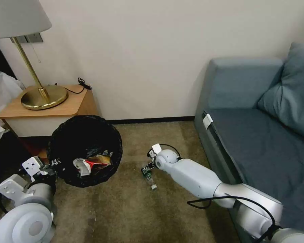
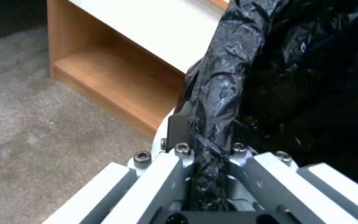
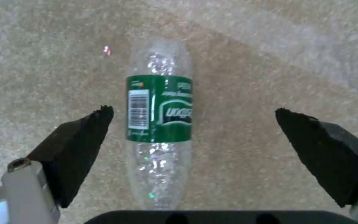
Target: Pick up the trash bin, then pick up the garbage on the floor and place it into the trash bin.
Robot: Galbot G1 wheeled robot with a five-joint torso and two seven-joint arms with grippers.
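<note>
Head view footage is taken up by a corner of a room: a plain cream wall with a dark skirting board, a worn olive-brown carpet [image 1: 131, 209], a grey-blue sofa [image 1: 260, 135] along the right side, and a wooden bedside table [image 1: 47, 108] on which a brass lamp [image 1: 40, 91] is stood. The trash bin [image 1: 84, 148], lined with a crinkled black bag, is held beside the bedside table by the left gripper [image 2: 206, 168], whose jaws are clamped on the bag-covered rim. A red-and-white packet [image 1: 93, 163] and other litter are seen lying inside the bin. The clear bottle [image 3: 159, 124], with its green label, is left lying on its side on the carpet between the bin and the sofa. The right gripper [image 3: 193, 133] is positioned directly above it, its jaws spread wide on either side of the bottle without touching it.
</note>
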